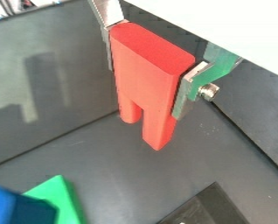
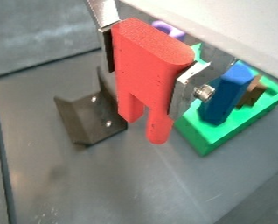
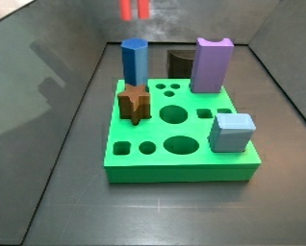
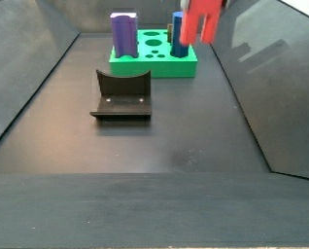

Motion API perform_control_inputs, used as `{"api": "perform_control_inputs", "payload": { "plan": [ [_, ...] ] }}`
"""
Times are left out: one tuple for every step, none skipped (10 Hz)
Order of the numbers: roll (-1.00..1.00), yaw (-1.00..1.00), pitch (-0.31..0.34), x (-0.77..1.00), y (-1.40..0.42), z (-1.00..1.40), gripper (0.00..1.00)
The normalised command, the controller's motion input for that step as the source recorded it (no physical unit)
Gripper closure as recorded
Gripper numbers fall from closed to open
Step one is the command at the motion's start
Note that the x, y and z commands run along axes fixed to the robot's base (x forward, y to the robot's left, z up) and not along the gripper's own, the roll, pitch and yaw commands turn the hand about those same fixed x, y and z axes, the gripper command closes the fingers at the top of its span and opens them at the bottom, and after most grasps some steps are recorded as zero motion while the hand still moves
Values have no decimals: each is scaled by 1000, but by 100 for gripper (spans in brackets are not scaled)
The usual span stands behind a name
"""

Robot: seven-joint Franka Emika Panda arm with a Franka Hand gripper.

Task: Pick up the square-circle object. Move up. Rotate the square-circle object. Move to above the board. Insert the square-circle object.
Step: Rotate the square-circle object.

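Observation:
My gripper [image 1: 151,74] is shut on the square-circle object [image 1: 148,83], a bright red block. The flat silver fingers [image 1: 190,91] clamp its two sides, and its two short stubs point down. It also shows in a wrist view [image 2: 145,79], held in my gripper [image 2: 148,74] high above the dark floor, between the fixture [image 2: 89,118] and the green board [image 2: 229,131]. In both side views only the red block shows, at the frame's upper edge [image 3: 135,10] [image 4: 204,17]; the gripper itself is cut off. The board [image 3: 182,163] [image 4: 157,63] lies flat on the floor.
On the board stand a blue prism [image 3: 134,62], a purple block [image 3: 214,65], a brown star block [image 3: 134,103] and a light-blue cube [image 3: 232,133]. The fixture [image 4: 122,94] stands on the floor near the board. Dark walls enclose the floor.

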Motion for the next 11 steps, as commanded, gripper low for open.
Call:
{"api": "perform_control_inputs", "payload": {
  "plan": [
    [60,31,57,-19,-86,302,100],
    [30,-1000,50,0,0,0,100],
    [25,-1000,49,30,23,-84,100],
    [25,-1000,47,35,28,-49,100],
    [28,-1000,48,37,20,-26,100],
    [31,-1000,51,37,19,-17,100],
    [33,-1000,55,38,16,-12,100],
    [36,-1000,59,40,15,-6,100],
    [40,-1000,67,41,13,-1,100],
    [42,-1000,75,42,10,2,100],
    [46,-1000,85,43,10,5,100]
  ]
}}
